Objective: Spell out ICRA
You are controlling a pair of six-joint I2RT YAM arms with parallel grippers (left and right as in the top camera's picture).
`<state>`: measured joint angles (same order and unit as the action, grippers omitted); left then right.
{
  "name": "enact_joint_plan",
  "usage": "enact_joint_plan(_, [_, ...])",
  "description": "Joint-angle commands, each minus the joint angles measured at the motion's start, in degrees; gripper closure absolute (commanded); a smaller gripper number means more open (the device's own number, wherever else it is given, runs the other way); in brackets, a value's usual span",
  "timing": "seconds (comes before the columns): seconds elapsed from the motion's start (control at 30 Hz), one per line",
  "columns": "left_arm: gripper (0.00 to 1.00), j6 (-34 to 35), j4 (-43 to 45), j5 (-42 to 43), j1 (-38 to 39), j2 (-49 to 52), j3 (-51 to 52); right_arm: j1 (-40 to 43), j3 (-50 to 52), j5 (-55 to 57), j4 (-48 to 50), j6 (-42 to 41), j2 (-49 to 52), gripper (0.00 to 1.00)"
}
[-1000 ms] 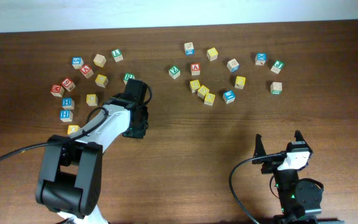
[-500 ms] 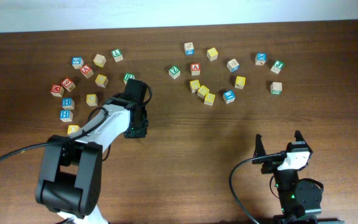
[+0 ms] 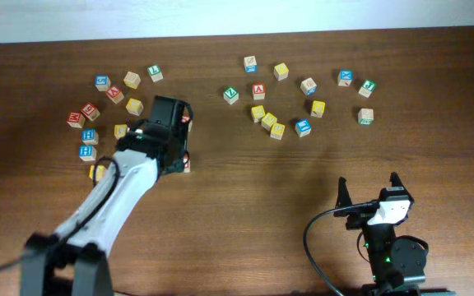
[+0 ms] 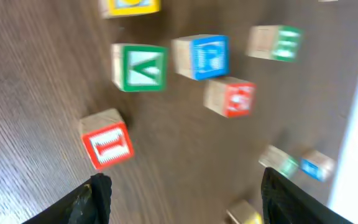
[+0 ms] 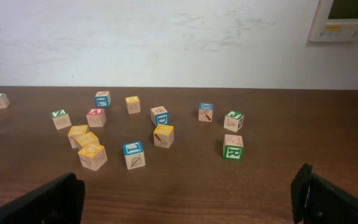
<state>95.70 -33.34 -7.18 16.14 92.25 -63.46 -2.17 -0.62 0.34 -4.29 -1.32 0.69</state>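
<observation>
A red letter I block lies on the wooden table just ahead of my left gripper's left finger. In the overhead view it peeks out beside the left gripper. The left gripper is open and empty; its view is blurred. A red A block and a green R block sit in the right cluster; both show in the right wrist view, the A block and the R block. My right gripper is open and empty near the front edge, with its fingers wide apart.
Several letter blocks lie at the back left around a blue H block. A second scatter lies at the back right around a yellow block. A green V block and a blue block lie beyond the I block.
My left arm has swung left and back. The red I block that it covered now lies uncovered on the table beside it. The right arm has not moved.
</observation>
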Motion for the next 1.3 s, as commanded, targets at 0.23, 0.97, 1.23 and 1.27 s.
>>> enact_joint_plan(0.23, [0.18, -69.9, -4.94, -3.72, -0.39, -20.59, 0.17, 0.42, 0.31, 0.28, -0.39, 0.04, -0.17, 0.02])
enact_joint_plan(0.97, [0.01, -97.48, -28.81, 23.82, -16.96, -4.94, -21.7, 0.42, 0.31, 0.28, -0.39, 0.04, -0.17, 0.02])
enact_joint_plan(1.23, [0.05, -90.58, -25.16, 11.63, -17.07, 4.76, -21.7, 0.42, 0.31, 0.28, -0.37, 0.04, -0.17, 0.02])
enact_joint_plan(1.27, [0.09, -90.58, -25.18, 11.65, -17.07, 6.6, -21.7, 0.42, 0.31, 0.31, -0.39, 0.04, -0.17, 0.02])
